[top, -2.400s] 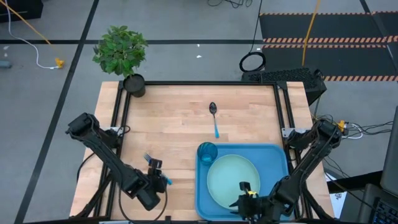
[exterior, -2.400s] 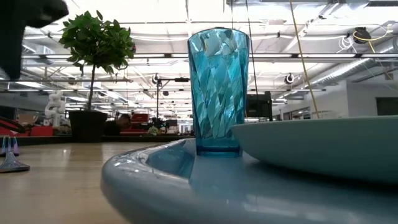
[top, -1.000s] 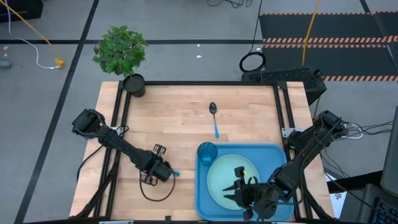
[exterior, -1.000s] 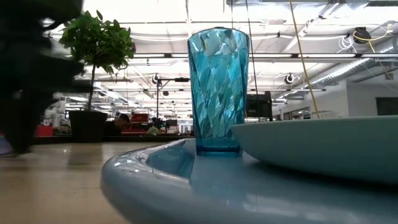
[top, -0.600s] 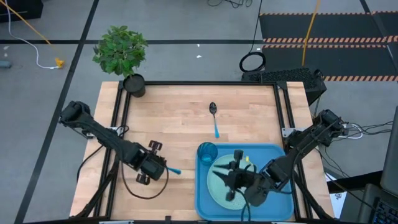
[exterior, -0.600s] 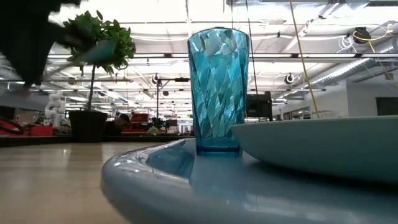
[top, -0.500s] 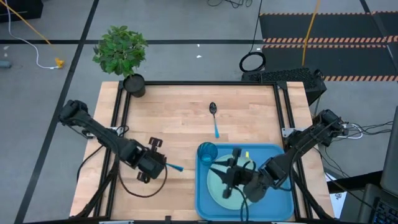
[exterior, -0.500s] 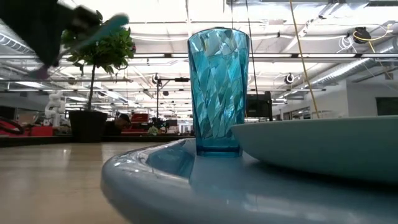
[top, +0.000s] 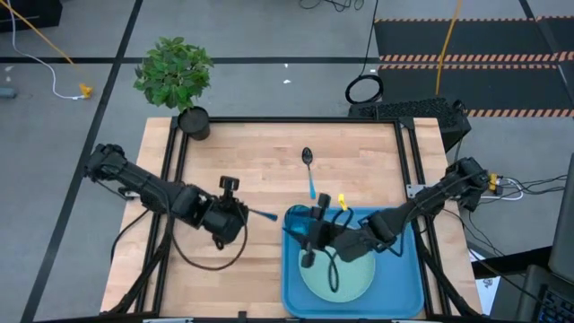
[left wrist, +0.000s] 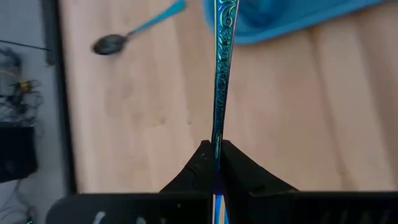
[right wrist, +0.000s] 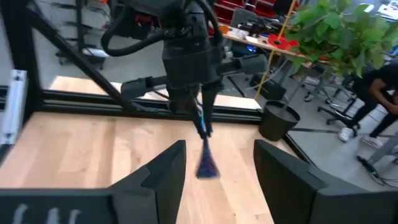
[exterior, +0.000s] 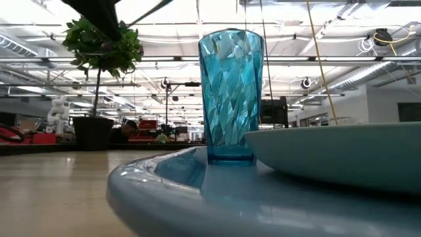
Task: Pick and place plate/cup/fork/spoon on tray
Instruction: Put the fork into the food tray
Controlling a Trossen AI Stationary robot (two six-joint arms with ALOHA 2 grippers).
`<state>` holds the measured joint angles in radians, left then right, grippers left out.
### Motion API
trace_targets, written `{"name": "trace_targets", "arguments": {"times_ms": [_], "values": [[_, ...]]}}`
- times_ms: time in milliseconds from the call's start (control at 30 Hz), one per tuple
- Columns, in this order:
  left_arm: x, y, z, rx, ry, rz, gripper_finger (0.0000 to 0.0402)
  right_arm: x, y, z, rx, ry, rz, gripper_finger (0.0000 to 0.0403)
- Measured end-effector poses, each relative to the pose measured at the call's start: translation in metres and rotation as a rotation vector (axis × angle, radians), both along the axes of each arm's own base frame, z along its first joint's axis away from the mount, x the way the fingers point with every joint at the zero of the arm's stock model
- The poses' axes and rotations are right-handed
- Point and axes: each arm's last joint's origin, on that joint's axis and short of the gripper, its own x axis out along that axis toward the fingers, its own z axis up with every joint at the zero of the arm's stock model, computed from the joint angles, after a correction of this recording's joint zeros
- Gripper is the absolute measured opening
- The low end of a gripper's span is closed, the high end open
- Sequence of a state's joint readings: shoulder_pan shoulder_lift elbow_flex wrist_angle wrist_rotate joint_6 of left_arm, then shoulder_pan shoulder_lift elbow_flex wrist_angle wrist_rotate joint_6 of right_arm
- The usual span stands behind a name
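The blue tray (top: 408, 269) lies at the near right and carries the pale green plate (top: 352, 280); the teal cup (exterior: 230, 95) stands on the tray next to the plate (exterior: 342, 158). The spoon (top: 308, 170) lies flat on the wood beyond the tray. My left gripper (top: 242, 213), left of the tray and raised off the table, is shut on the fork (top: 263, 215), whose handle (right wrist: 206, 165) points at the tray. My right gripper (top: 303, 235) hovers open over the tray's left part, beside the cup, facing the left gripper (right wrist: 189, 68). My left gripper pinches the fork near its head between its two fingertips. The fingers reach from the table's left, and the fork runs straight on from them, seen edge-on. The fork is lifted clear of the table, its free end just short of the tray's corner.
A black plant pot (top: 194, 121) with a green plant stands at the far left corner. A black frame (top: 287, 119) runs round the table's edge. Bare wood lies between the spoon and the left arm.
My left gripper has risen with the fork and gone toward the far edge and the tray, turning so that the fork's handle points at the tray. My right gripper has travelled over the plate toward the tray's left part and the cup.
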<state>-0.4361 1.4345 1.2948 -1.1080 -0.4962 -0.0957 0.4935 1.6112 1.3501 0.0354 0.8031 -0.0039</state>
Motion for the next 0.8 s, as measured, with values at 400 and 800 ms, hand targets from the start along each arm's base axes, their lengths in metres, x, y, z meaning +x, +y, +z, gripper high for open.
{"name": "trace_targets", "arguments": {"times_ms": [400,800], "values": [[0.022,0.042,-0.002,0.124,0.002,0.090,0.0008,0.030,-0.052,0.001,-0.110,0.146,-0.117,0.0190],[0.031,0.062,0.002,0.185,-0.028,0.081,0.0008,0.032,-0.086,-0.016,-0.128,0.363,-0.074,0.0189]]}}
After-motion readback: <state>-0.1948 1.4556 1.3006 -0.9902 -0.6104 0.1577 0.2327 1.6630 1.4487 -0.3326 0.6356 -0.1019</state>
